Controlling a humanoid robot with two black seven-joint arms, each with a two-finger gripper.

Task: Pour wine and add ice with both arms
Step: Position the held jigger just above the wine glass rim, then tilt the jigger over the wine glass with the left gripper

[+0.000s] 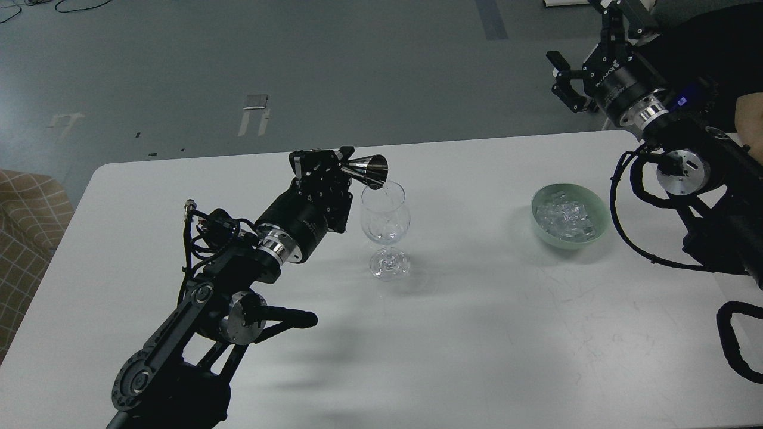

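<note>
Here I am tipping a steel jigger (368, 168), clamped in my left gripper (337, 168), long axis near horizontal, mouth directly over the one wine glass (385, 217); wine (384, 189) is falling in. My right gripper (565, 80), fingers spread and empty, is nearer the single bowl (539, 219) of ice (565, 215).

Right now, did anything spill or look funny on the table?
No spill shows. The left hand tips a metal measuring cup over the wine glass, which stands upright. The ice sits inside the green bowl. The right hand hangs beyond the table's far edge, holding nothing.
</note>
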